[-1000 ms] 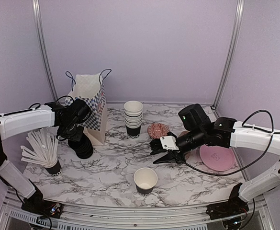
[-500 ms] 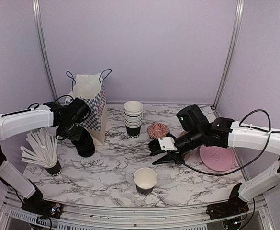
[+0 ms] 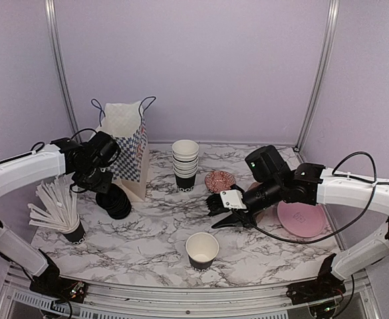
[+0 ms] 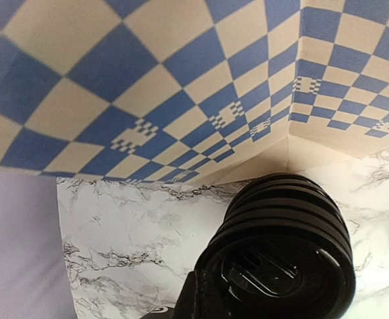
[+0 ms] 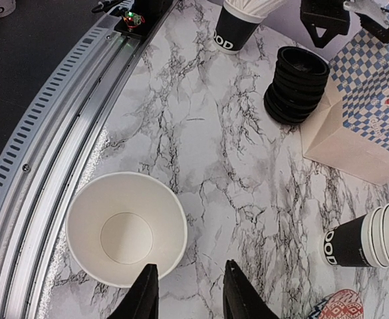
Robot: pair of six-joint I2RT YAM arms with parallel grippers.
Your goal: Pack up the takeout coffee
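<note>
A single small black paper cup with a white inside stands open, without a lid, near the table's front edge. It also shows in the right wrist view. My right gripper is open and empty above the table behind the cup. In the right wrist view the gripper has its left fingertip over the cup's rim. A stack of black lids leans by the bag. My left gripper sits at the top of that stack. One dark finger touches the top lid; the jaws are hidden.
A blue-checked paper bag stands at the back left. A stack of white-rimmed cups is at the back middle, a cup of straws at the left, a small red patterned dish and a pink plate at the right.
My left arm has drawn back a little to the left over the lid stack. My right gripper stayed still. The cup has not moved.
</note>
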